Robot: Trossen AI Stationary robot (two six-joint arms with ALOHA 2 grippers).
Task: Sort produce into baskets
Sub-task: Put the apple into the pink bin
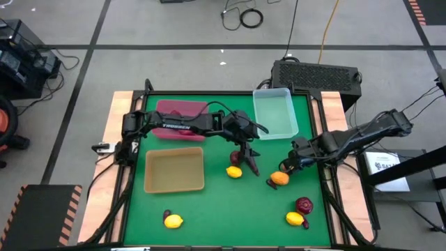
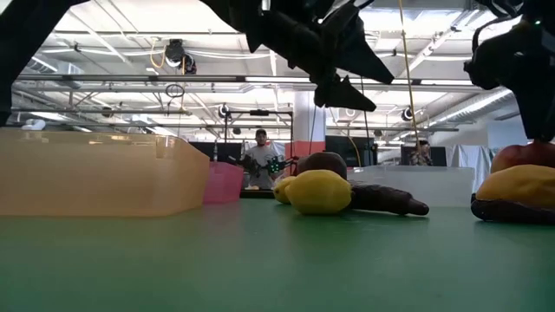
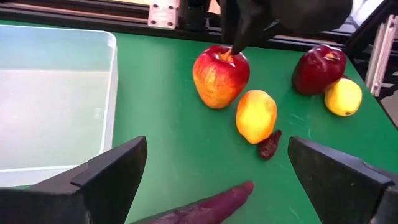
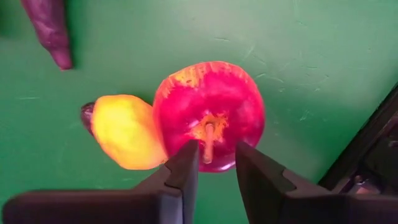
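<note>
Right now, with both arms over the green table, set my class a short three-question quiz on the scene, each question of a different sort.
1. True or false: the clear rectangular plastic bin holds no produce.
2. Multiple choice: the right gripper hangs directly above which thing?
A. the red-and-yellow apple
B. the flat tan tray
C. the dark purple eggplant
3. Fill the gap: the left gripper has its fingers spread wide, so it is ____.

Key: 1 true; 2 A, its fingers stand either side of the stem; 3 open.
</note>
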